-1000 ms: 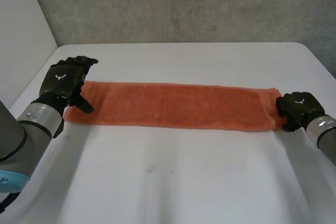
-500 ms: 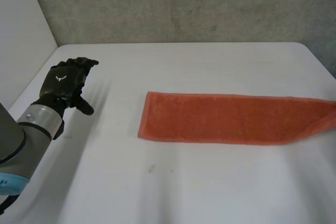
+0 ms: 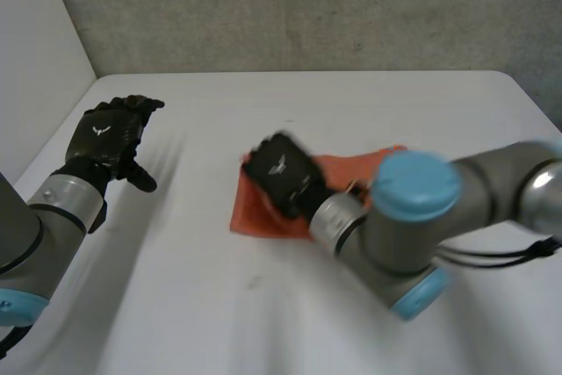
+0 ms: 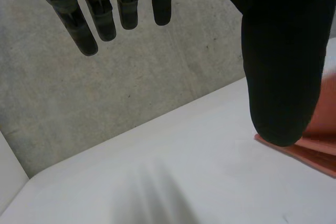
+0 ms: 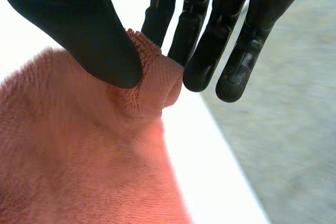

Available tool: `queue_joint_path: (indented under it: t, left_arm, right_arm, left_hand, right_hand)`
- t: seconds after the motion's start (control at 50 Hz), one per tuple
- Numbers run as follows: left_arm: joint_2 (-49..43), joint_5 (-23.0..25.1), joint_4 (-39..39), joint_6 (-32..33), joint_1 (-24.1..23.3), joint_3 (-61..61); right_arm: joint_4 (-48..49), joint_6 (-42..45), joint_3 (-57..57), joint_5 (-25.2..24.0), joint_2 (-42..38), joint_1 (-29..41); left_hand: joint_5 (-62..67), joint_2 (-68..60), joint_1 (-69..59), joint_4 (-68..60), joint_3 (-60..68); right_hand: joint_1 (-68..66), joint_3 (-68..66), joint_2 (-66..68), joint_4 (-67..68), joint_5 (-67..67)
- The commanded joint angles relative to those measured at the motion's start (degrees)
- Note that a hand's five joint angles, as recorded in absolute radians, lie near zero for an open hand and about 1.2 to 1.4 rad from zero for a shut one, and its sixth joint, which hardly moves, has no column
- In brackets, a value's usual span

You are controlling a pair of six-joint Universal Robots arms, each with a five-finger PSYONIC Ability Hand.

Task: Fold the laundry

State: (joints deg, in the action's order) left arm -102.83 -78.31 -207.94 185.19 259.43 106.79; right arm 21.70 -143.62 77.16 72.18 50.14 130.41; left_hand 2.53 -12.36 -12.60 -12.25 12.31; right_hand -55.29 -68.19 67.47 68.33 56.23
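White table (image 3: 219,305) carries the orange towel (image 3: 248,214), pinched in right hand (image 3: 283,175).

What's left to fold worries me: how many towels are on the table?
1: an orange towel on the table, its edge pinched by the right hand; the right arm could hide another.

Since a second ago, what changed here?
The right robot hand, pinching the orange towel by its end, dragged it rightward, then carried that end back over the other end. The left robot hand stayed open where it was.
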Motion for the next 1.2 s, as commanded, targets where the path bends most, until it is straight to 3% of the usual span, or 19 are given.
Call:
queue_joint_path:
  t: [0.02, 0.04, 0.12, 0.2, 0.32, 0.36, 0.52, 0.6, 0.64, 0.7, 0.74, 0.9, 1.0, 1.1, 1.14, 1.18, 1.2]
  left_arm:
    - [0.0, 0.1, 0.0, 0.0, -0.2, 0.0]
    - [0.0, 0.1, 0.0, 0.1, -0.2, 0.0]
    - [0.1, 0.2, 0.0, 0.1, -0.7, -0.1]
    - [0.0, 0.6, -0.1, 0.0, -2.7, -1.0]
    - [-1.4, 0.5, -0.5, 0.1, -7.4, -3.7]
    - [-5.0, 0.4, -0.3, 0.2, -11.2, -6.6]
    - [-11.2, 0.1, -0.3, 0.1, -17.5, -12.8]
    - [-12.7, -0.1, -0.1, 0.0, -19.4, -14.7]
    - [-13.2, -0.3, -0.1, 0.0, -20.1, -15.3]
    - [-13.5, -1.9, -0.1, -0.1, -20.9, -15.9]
    - [-13.5, -3.9, -0.3, -0.1, -21.0, -16.0]
    - [-13.1, -4.9, -0.1, -0.2, -21.0, -15.6]
    - [-12.4, -5.0, 0.0, -0.3, -20.7, -15.1]
    - [-11.1, -5.0, 0.2, -0.4, -20.3, -13.9]
    - [-10.5, -4.9, 0.1, -0.4, -20.2, -13.3]
    - [-9.6, -4.9, 0.2, -0.4, -20.0, -12.3]
    - [-9.6, -4.9, 0.2, -0.4, -20.0, -12.3]
  right_arm:
    - [-1.2, 1.5, -0.8, 7.0, -0.8, 1.6]
    - [-1.2, 0.7, -0.7, 9.7, 1.8, 1.2]
    - [-1.3, -2.5, 0.8, 12.8, 7.0, -2.2]
    - [-2.4, -10.9, 5.7, 12.9, 12.9, -8.4]
    - [-7.9, -15.6, 12.0, 12.2, 16.6, -15.3]
    - [-10.5, -16.1, 16.2, 9.8, 16.7, -20.6]
    - [-9.7, -15.5, 22.9, 1.0, 16.0, -29.2]
    - [-7.5, -15.5, 23.6, 0.4, 13.9, -30.3]
    - [-5.3, -15.6, 24.0, 0.1, 13.1, -30.7]
    - [-4.6, -15.6, 24.0, -0.1, 12.9, -30.8]
    - [-3.9, -15.7, 24.0, -0.2, 12.4, -31.1]
    - [-3.2, -15.5, 23.6, 0.0, 11.7, -31.4]
    - [-3.2, -15.5, 22.9, 0.3, 10.6, -31.4]
    - [-3.8, -15.4, 22.5, 0.6, 10.1, -31.4]
    - [-3.7, -15.4, 22.5, 0.8, 10.2, -31.4]
    - [-3.5, -15.1, 21.8, 1.4, 10.8, -31.4]
    - [-3.5, -15.1, 21.8, 1.4, 10.8, -31.4]
  left_hand:
    - [1.6, -1.7, -1.5, -1.8, 1.8]
    - [1.6, -1.7, -1.5, -1.8, 1.8]
    - [1.7, -1.9, -1.7, -2.0, 1.9]
    - [1.6, -1.7, -1.5, -1.8, 1.8]
    - [1.9, -2.1, -1.8, -2.2, 2.1]
    - [1.9, -2.1, -1.8, -2.2, 2.1]
    - [2.2, -2.4, -2.2, -2.5, 2.4]
    - [2.2, -2.4, -2.2, -2.5, 2.4]
    - [2.4, -2.6, -2.3, -2.7, 2.6]
    - [2.4, -2.6, -2.3, -2.7, 2.6]
    - [2.4, -2.6, -2.3, -2.7, 2.6]
    - [2.4, -2.6, -2.3, -2.7, 2.6]
    - [2.4, -2.6, -2.3, -2.7, 2.6]
    - [2.4, -2.6, -2.3, -2.7, 2.6]
    - [2.4, -2.6, -2.3, -2.7, 2.6]
    - [2.4, -2.6, -2.3, -2.7, 2.6]
    - [2.4, -2.6, -2.3, -2.7, 2.6]
  right_hand:
    - [45.3, 58.2, -57.5, -58.3, -56.2]
    - [45.3, 58.2, -57.5, -58.3, -56.2]
    - [45.3, 58.2, -57.5, -58.3, -56.2]
    - [45.3, 58.2, -57.5, -58.3, -56.2]
    - [45.3, 58.2, -57.5, -58.3, -56.2]
    - [45.3, 58.2, -57.5, -58.3, -56.2]
    - [41.0, 53.9, -53.2, -54.1, -52.0]
    - [36.5, 49.4, -48.6, -49.5, -47.4]
    - [24.4, 37.3, -36.6, -37.4, -35.3]
    - [19.8, 32.7, -32.0, -32.8, -30.7]
    - [9.6, 22.5, -21.8, -22.6, -20.5]
    - [-15.3, -2.4, 3.1, 2.3, 4.4]
    - [-17.0, -4.1, 4.9, 4.0, 6.1]
    - [-7.1, 5.8, -5.0, -5.9, -3.8]
    - [-10.0, 2.9, -2.2, -3.1, -1.0]
    - [-24.7, -11.8, 12.5, 11.6, 13.7]
    - [-24.7, -11.8, 12.5, 11.7, 13.8]
